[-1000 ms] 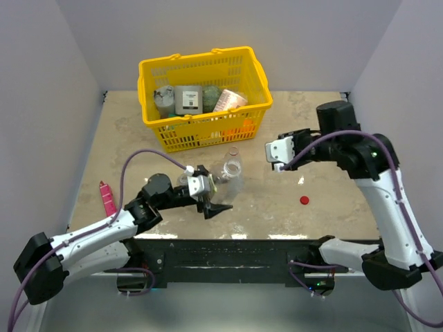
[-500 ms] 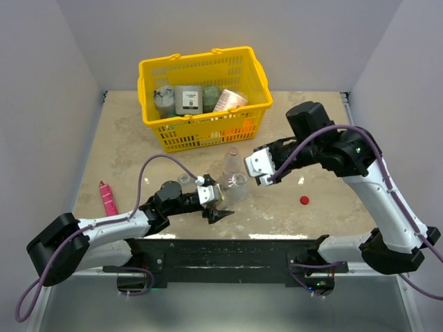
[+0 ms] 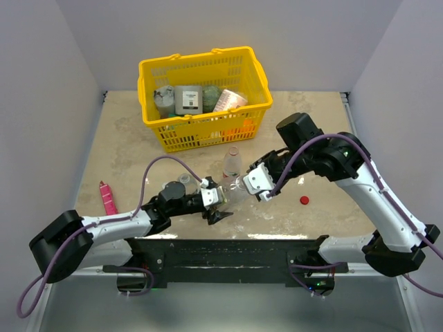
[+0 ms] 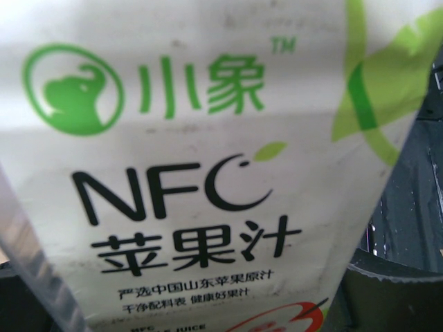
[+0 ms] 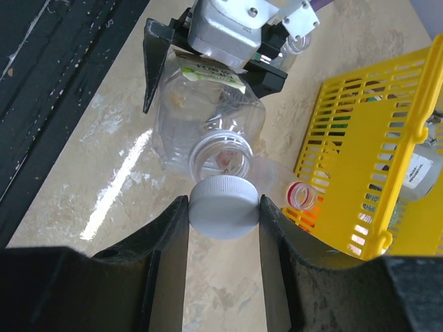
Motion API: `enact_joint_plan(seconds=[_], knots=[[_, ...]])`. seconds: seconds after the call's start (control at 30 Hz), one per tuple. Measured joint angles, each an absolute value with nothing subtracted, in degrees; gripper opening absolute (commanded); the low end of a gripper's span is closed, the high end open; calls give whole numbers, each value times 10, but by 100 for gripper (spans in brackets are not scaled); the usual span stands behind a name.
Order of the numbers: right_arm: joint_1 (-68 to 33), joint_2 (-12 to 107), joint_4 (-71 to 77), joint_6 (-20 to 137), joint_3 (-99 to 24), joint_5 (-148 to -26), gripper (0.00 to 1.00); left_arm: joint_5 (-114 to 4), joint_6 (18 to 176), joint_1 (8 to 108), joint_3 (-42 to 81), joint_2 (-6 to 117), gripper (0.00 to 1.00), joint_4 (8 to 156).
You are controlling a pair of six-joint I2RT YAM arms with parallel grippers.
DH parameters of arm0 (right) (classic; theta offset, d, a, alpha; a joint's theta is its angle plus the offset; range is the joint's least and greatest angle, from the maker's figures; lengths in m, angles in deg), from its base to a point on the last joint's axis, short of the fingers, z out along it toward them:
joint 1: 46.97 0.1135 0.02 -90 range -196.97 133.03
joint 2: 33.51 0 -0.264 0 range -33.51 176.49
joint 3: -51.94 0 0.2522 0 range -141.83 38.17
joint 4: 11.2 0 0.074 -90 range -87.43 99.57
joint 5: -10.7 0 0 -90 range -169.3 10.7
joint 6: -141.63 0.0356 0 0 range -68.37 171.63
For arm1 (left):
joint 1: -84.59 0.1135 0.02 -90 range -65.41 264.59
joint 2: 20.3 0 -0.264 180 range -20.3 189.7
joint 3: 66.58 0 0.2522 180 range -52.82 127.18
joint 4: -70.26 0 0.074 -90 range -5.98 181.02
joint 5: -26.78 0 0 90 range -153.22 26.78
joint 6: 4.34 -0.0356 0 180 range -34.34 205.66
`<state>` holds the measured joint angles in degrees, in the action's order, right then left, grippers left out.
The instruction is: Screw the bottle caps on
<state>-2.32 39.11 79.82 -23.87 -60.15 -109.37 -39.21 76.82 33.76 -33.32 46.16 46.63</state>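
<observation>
The big bottle (image 5: 208, 131) is held roughly upright by the left pincer (image 3: 220, 200), which is closed around its body. A white label with green signs is seen on the bottle from the left wrist. The bottle's mouth is open and is turned toward the right pincer (image 3: 246, 184). A white cap (image 5: 223, 206) is pinched between the right pincer's two fingers and is held just by that open mouth. Whether the cap touches the mouth cannot be told.

A slim bottle (image 3: 233, 160) is stood upright just behind them, near the yellow basket (image 3: 156, 69). A short bottle (image 3: 185, 182) is stood beside the left arm. A red cap (image 3: 304, 200) is left alone on the table (image 3: 131, 138), off to the right. A pink tube (image 3: 107, 197) is laid by the left wall.
</observation>
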Motion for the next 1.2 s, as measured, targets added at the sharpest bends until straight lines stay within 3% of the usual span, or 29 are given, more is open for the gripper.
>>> enact_joint_plan(seconds=[1.2], knots=[[10, 394, 797, -332, -517, -1049, 10, -446, 708, 311, -327, 502, 0, 496]])
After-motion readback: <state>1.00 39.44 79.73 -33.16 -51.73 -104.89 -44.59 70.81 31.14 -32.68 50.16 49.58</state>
